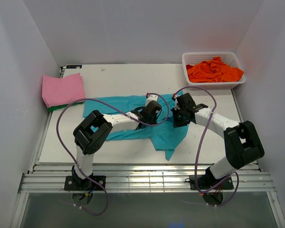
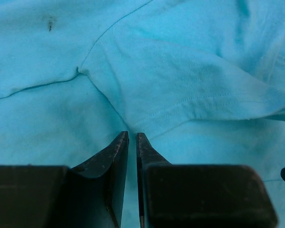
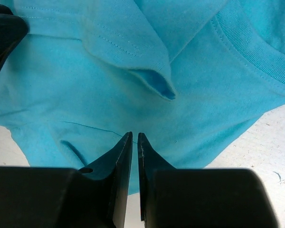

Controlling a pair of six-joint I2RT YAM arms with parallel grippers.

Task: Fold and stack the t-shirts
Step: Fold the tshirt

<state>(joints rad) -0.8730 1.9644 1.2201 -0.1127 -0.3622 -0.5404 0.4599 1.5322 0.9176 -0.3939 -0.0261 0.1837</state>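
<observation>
The teal t-shirt [image 1: 115, 104] lies under both my claws. My left claw [image 2: 133, 137] is closed on its cloth beside a sleeve hem; my right claw [image 3: 135, 136] is shut, empty, just above it near a seam. Only the top view shows the folded pink t-shirt [image 1: 62, 88] far left of my left claw, orange t-shirts [image 1: 213, 71] in a basket [image 1: 187, 59] beyond my right claw, and open table [image 1: 128, 151] before the near edge.

teal t-shirt [image 1: 168, 135] rumpled at centre; pink shirt [image 1: 62, 89] folded far left (atop green shirt [image 1: 53, 109]); orange shirt [image 1: 213, 70] heaped.
</observation>
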